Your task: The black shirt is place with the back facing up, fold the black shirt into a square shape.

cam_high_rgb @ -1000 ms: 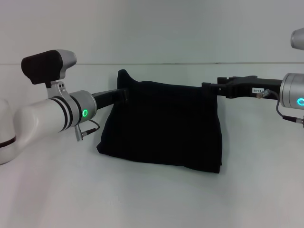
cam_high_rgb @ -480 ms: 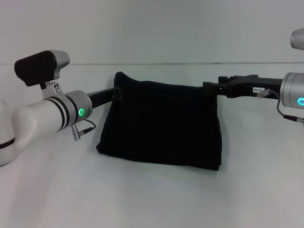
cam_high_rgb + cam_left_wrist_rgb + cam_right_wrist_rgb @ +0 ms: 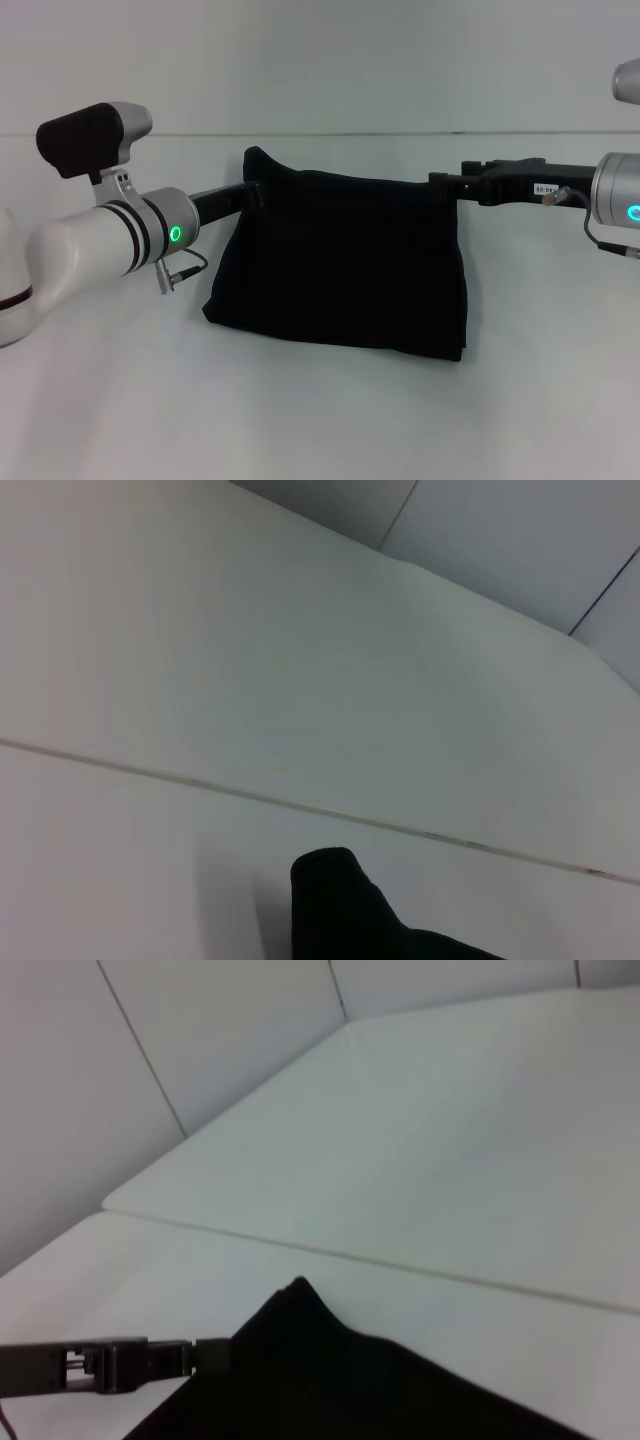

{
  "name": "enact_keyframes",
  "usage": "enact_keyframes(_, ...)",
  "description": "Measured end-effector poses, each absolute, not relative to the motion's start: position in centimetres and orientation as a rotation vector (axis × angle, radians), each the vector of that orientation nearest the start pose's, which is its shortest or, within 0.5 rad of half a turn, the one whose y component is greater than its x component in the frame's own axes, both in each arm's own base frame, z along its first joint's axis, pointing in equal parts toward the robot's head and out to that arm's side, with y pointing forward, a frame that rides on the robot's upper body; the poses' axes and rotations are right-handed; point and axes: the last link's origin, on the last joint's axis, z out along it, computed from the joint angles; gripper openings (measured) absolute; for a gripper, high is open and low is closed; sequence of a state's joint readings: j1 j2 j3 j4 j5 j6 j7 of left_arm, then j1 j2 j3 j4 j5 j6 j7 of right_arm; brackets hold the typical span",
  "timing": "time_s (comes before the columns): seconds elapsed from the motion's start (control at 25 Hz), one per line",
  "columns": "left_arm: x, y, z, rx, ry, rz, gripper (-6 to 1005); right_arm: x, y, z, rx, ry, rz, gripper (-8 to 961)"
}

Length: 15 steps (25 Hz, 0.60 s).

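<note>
The black shirt lies as a folded panel between my two grippers, its lower edge resting on the white table. At the cloth's upper left corner, which sticks up in a peak, my left gripper is shut on it. My right gripper is part open at the upper right corner at about the same height. That peak of the shirt shows in the left wrist view. The right wrist view looks across the shirt to the left gripper on its far corner. No lettering shows on the shirt.
A bare white table surrounds the shirt, meeting a pale wall behind it. Both forearms reach in from the sides at the height of the shirt's top edge.
The left wrist swung a little outward and came partly back. The shirt's top left corner stayed at about the same height; the right arm and the rest of the shirt held still.
</note>
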<state>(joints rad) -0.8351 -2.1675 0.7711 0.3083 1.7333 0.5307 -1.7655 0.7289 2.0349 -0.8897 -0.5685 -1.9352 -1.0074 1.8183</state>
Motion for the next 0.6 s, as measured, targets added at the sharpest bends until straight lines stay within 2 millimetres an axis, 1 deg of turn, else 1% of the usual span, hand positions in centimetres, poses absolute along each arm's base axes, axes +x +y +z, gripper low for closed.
enact_keyframes(0.28, -24.2, 43.5, -7.3, -1.934, -1.369, -0.596, 25, 24.2, 42.7, -0.7, -2.369, 1.116, 0.425, 654)
enact_keyframes(0.4, -24.1, 43.5, -7.3, -1.938, -1.37, -0.601, 31, 24.5, 42.6, -0.6, -2.355, 1.147, 0.42, 651)
enact_keyframes(0.6, -23.9, 43.3, -7.3, -1.969, -1.379, -0.635, 61, 25.4, 42.5, 0.0, -2.295, 1.3, 0.417, 646)
